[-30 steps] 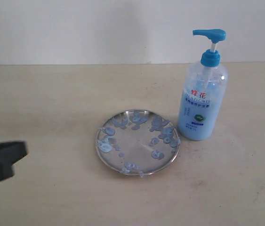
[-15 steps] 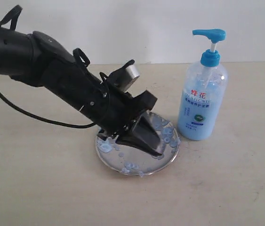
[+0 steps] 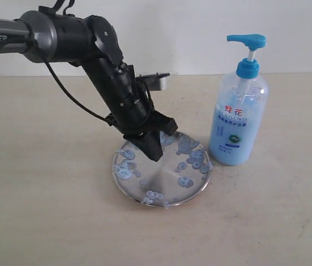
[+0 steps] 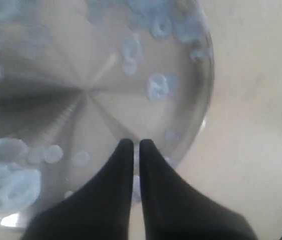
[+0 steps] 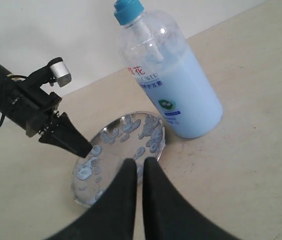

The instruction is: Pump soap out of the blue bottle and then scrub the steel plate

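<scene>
The steel plate (image 3: 157, 185) lies in the middle of the table, dotted with pale blue soap (image 3: 192, 158) blobs. The blue bottle (image 3: 238, 119) stands upright just right of it, its pump head (image 3: 247, 40) raised. My left gripper (image 3: 154, 154) is shut and empty, tips pointing down over the plate's upper left part; I cannot tell whether they touch it. In the left wrist view the left gripper (image 4: 131, 144) is over the plate (image 4: 80, 115) near its rim. My right gripper (image 5: 136, 161) is shut and empty, above the table near the plate (image 5: 111, 161) and bottle (image 5: 181, 90).
The tan table (image 3: 45, 210) runs back to a white wall (image 3: 161, 33). The left arm (image 3: 61, 36) reaches in from the upper left, with a cable hanging under it. The right arm is out of the exterior view.
The left arm came in from the left edge, lay low across the plate half a second ago, and now stands steeper, its tips farther left and back on the plate.
</scene>
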